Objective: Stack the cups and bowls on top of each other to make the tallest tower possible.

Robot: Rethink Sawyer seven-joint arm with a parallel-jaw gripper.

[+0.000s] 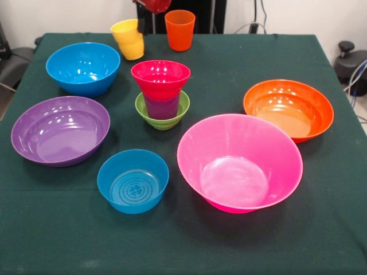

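**Three-piece stack at the centre, loose bowls and cups around it**

The surface (241, 63) is covered in a dark green cloth with faint creases. At far left sits the mid-sized blue bowl (83, 67), glossy, round and deep. Nearer, also at left, lies the purple bowl (60, 130), wider and shallower, with light ridges ringing its inside. Right of that, near the front, stands the small blue bowl (133, 181), its flat bottom marked with moulded concentric rings.

At the far edge, left of centre, the yellow cup (129, 39) stands slightly tilted, smooth and tapered. The tower (161, 94) stands in the middle of the surface: the small green bowl (143, 109) at the base, the translucent purple cup (162, 107) upright inside it, and the red bowl (160, 76) nested on the cup's mouth, its rim level. The orange cup (179, 30) stands upright at the far edge, apart from the yellow one.

Above and between the two cups, a red and black part of the gripper (150, 7) shows at the top edge; whether its jaws are spread or closed cannot be told.

Right of centre, near the front, the large pink bowl (239, 162) flares widely, shiny and smooth. Far right rests the orange bowl (288, 109), broad and glossy.
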